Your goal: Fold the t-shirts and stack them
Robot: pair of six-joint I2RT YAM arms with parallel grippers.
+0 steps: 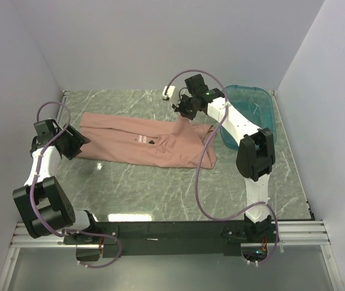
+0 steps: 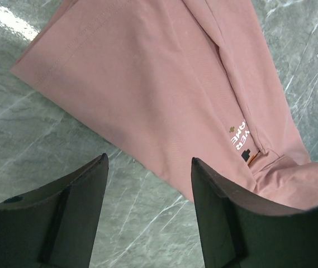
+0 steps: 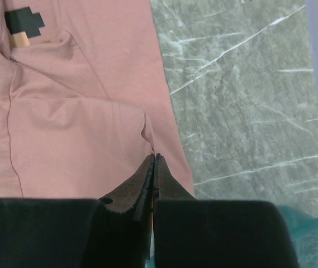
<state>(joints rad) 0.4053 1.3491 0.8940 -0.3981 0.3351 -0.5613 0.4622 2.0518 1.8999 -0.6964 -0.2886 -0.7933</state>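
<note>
T-shirt (image 1: pixel 136 142) lies partly folded, right pincer (image 3: pixel 154 159) clamped on its far edge (left pincer (image 2: pixel 148 161) gaping beside hem).

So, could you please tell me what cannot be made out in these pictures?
Chest print on the t-shirt: too small in the top view; a fold covers part of it in the left wrist view.
Teal tub: the right arm crosses it in the top view, hiding part of its inside.
How much cloth the right tool pinches: its own shut fingers cover that in the right wrist view.
</note>
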